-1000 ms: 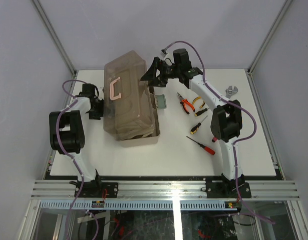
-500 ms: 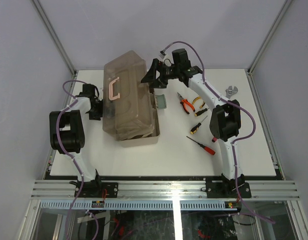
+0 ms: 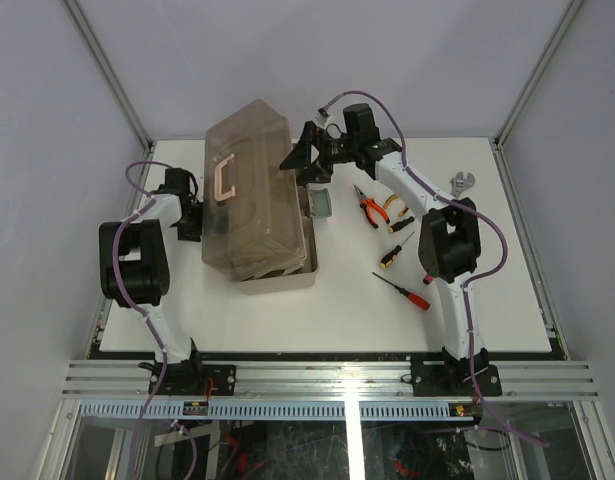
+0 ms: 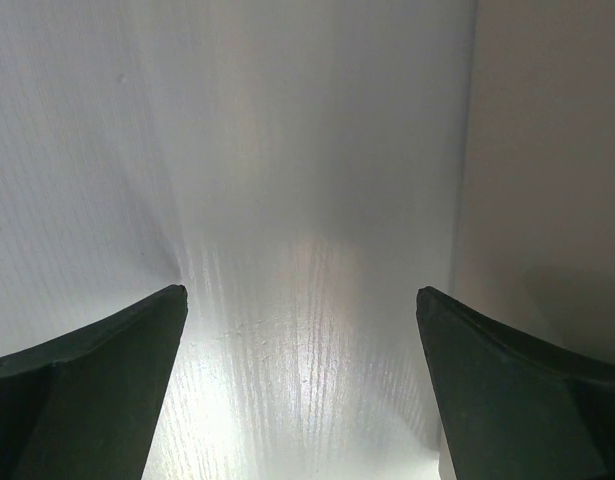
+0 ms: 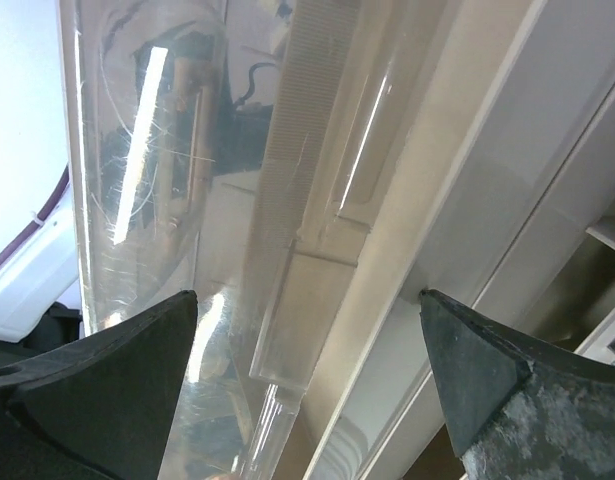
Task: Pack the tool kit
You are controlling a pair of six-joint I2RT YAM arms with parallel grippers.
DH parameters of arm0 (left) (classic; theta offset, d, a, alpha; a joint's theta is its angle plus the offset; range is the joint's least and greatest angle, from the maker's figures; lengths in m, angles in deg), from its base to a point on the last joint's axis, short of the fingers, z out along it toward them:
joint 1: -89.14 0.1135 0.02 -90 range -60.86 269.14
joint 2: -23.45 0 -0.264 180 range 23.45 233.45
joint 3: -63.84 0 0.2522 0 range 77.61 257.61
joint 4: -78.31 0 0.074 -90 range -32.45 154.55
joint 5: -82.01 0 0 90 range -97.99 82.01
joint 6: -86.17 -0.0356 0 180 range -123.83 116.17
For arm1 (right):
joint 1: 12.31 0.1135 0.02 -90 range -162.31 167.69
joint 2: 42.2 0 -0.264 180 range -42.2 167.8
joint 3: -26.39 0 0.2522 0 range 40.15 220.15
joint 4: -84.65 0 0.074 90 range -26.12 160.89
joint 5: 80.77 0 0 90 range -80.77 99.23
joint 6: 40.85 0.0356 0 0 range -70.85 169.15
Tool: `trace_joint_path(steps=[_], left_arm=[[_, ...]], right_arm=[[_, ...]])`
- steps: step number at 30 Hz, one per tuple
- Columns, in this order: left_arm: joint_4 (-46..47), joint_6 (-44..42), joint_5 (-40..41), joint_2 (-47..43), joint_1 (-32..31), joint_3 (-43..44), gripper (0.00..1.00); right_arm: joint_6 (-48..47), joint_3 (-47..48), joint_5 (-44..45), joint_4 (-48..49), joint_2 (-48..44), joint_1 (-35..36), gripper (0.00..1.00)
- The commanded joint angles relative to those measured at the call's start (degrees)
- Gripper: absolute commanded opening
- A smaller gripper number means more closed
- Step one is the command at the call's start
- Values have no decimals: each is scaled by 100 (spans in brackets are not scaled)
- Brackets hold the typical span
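Tan see-through plastic toolbox [image 3: 252, 190] with a pink handle [image 3: 227, 176] sits left of centre on your white table [image 3: 337, 310]. Your left gripper [image 4: 300, 300] and right gripper [image 5: 307, 300] flank it, both spread wide, holding nothing.

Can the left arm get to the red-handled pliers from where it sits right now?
Probably not. The toolbox stands between the left hand and the pliers, which lie beyond its other side, next to the right arm. It would have to go over or around the box.
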Motion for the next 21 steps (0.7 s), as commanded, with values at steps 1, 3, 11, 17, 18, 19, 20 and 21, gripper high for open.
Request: trace_joint_path(steps=[1, 3, 11, 17, 18, 19, 20, 21], left_arm=[[164, -210, -607, -42, -261, 187, 96], [164, -186, -599, -73, -238, 196, 96], [45, -223, -810, -208, 0, 327, 96], [31, -246, -788, -244, 89, 322, 97], [32, -250, -794, -243, 133, 319, 97], [27, -250, -798, -239, 153, 323, 96], [26, -246, -799, -237, 173, 327, 96], [23, -245, -799, -229, 192, 330, 96]], right_arm=[[411, -227, -321, 725, -51, 446, 100], [483, -328, -323, 883, -150, 441, 99], [490, -390, -297, 942, -405, 404, 100], [511, -404, -279, 951, -551, 402, 99], [517, -408, -279, 965, -580, 402, 99], [516, -398, -271, 967, -604, 392, 99], [527, -398, -275, 964, -635, 391, 99], [524, -389, -283, 955, -653, 386, 100]])
